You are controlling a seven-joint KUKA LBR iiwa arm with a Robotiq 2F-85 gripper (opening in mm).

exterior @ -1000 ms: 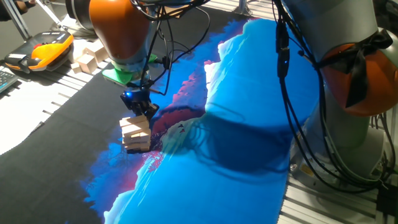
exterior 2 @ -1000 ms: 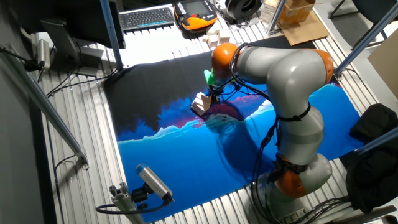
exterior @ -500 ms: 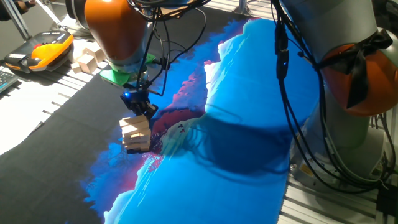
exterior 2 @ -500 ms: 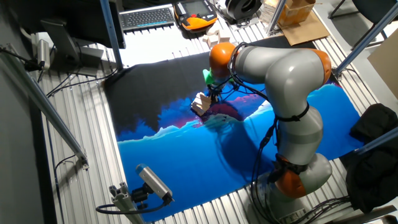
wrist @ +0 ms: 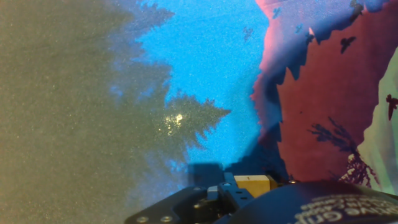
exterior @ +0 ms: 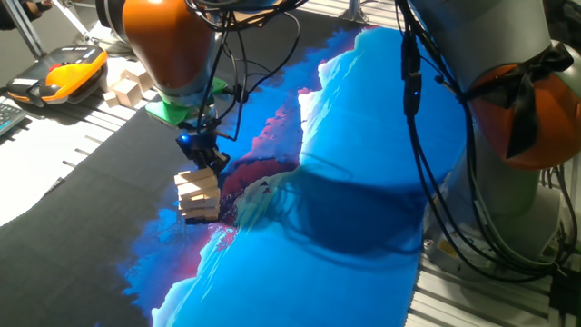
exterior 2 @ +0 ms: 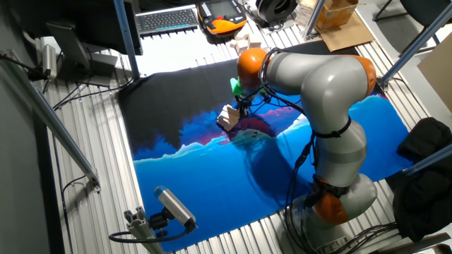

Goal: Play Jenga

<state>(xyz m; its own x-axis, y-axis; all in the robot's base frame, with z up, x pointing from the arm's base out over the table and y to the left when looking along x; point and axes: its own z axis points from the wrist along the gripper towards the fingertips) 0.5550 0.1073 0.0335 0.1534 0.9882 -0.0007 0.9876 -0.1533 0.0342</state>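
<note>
One short Jenga (exterior: 198, 195) tower of pale wooden blocks stands on the surface (exterior: 109, 182), where the mat's black area meets its blue and red print. Directly above the tower's top layer hangs the end effector (exterior: 207, 156), touching or just off the uppermost block; whether its fingers are spread or closed cannot be told. Well behind the tower, at the mat's far edge, sits a cluster of loose blocks (exterior: 130, 86), with an orange-and-black handheld unit (exterior: 56, 74) beyond them.

Short pale-wood Jenga (exterior: 198, 194) tower stands upright, its crosswise layers slightly askew.
</note>
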